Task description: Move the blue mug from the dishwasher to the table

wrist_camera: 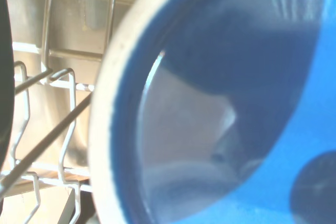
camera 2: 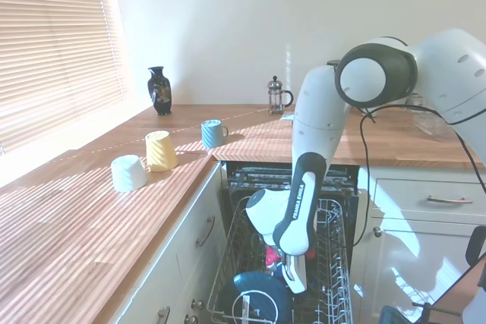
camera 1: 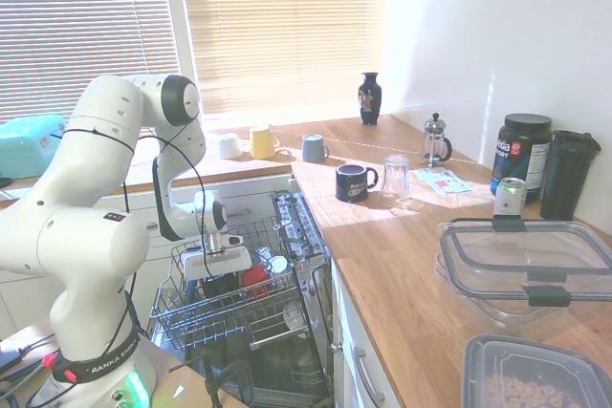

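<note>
The dishwasher (camera 1: 287,351) stands open under the table with its grey wire rack (camera 2: 336,263) pulled out. The blue mug (camera 2: 254,301) sits in the rack by my gripper. In the wrist view it fills most of the picture, a blue inside within a whitish rim (wrist_camera: 113,129). My gripper (camera 2: 295,277) reaches down into the rack right at the mug's edge. In the first exterior view the gripper (camera 1: 218,274) hangs over a dark shape in the rack. The wooden table (camera 1: 402,255) runs along above the dishwasher.
On the table stand a navy mug with white lettering (camera 1: 356,182), a glass (camera 1: 395,176), a grey-blue mug (camera 2: 213,133), a yellow mug (camera 2: 160,149), a white cup (camera 2: 128,172), a vase (camera 1: 370,97) and a French press (camera 1: 436,139). Plastic containers (camera 1: 526,265) sit nearer. Something red (camera 1: 253,276) lies in the rack.
</note>
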